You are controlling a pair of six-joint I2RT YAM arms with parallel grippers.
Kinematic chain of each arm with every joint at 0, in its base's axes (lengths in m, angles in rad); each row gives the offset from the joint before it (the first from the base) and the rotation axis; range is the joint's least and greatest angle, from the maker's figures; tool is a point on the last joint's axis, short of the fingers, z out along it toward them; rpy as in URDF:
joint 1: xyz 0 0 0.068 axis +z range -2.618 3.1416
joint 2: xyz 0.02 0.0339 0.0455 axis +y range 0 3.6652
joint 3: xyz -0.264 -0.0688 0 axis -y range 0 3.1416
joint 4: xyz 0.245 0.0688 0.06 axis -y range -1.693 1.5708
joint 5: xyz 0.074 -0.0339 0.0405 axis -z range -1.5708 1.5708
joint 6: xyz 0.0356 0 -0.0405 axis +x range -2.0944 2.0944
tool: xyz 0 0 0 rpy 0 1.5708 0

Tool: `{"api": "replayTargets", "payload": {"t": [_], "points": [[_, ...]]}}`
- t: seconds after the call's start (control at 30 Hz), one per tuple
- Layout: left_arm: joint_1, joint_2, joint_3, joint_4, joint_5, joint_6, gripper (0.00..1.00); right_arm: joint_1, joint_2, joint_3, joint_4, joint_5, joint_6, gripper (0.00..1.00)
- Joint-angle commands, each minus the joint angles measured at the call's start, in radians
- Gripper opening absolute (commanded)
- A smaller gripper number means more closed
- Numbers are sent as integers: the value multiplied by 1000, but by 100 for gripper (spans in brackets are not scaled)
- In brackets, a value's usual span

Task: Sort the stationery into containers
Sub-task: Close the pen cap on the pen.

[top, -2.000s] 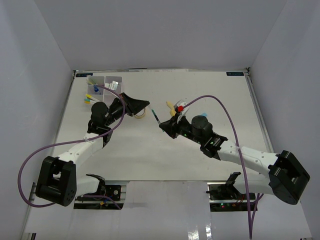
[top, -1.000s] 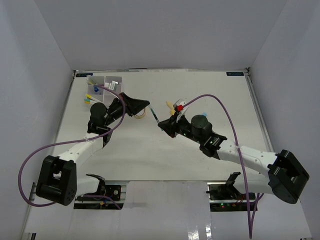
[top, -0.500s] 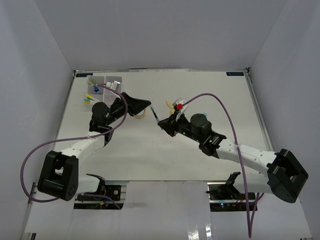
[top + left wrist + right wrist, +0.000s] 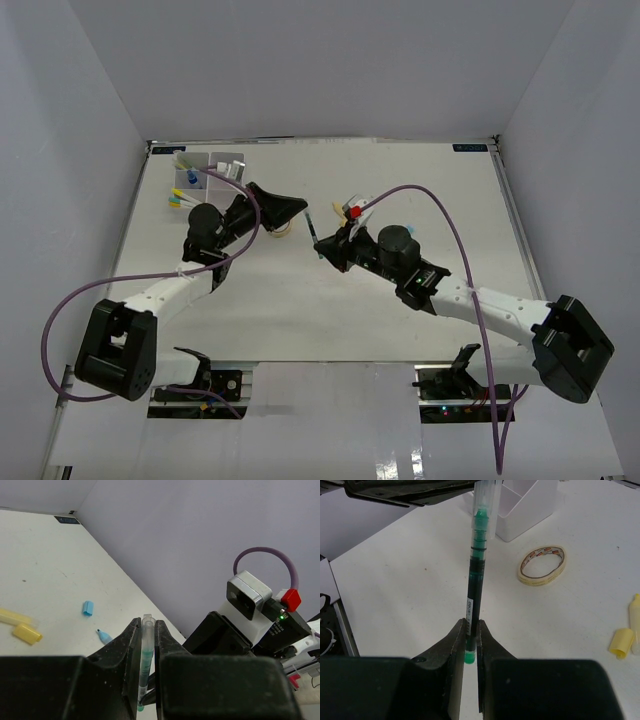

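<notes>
Pinching opposite ends, left pincer (image 4: 147,630) and right pincer (image 4: 471,625) share a light, stiff, probably slick pen (image 4: 476,575); mid-barrel seems the safest hold.

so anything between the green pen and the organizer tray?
Only the left gripper: it and the right gripper both clamp the green pen, and it sits toward the organizer tray. A tape roll lies flat on the table near that line.

The pen (image 4: 475,580) has a clear glossy plastic barrel, the tray (image 4: 530,510) is smooth white plastic, the table (image 4: 395,600) matt.
</notes>
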Motion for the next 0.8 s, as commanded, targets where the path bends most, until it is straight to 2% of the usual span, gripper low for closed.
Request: {"api": "replayTargets", "payload": {"t": [0.0,0.17,0.37,0.57,0.77], "points": [[-68,1,17,-106,87,35,0,2,-17,108,165,34,-39,8],[-146,-38,60,-277,23,194,0,-1,-46,112,156,50,-64,8],[-146,-89,66,-410,-23,269,0,-4,-97,79,139,50,-79,8],[-146,-97,90,-507,-31,322,0,-4,-137,53,119,50,-90,8],[-146,-54,83,-509,30,316,0,-5,-157,49,113,50,-99,8]]}}
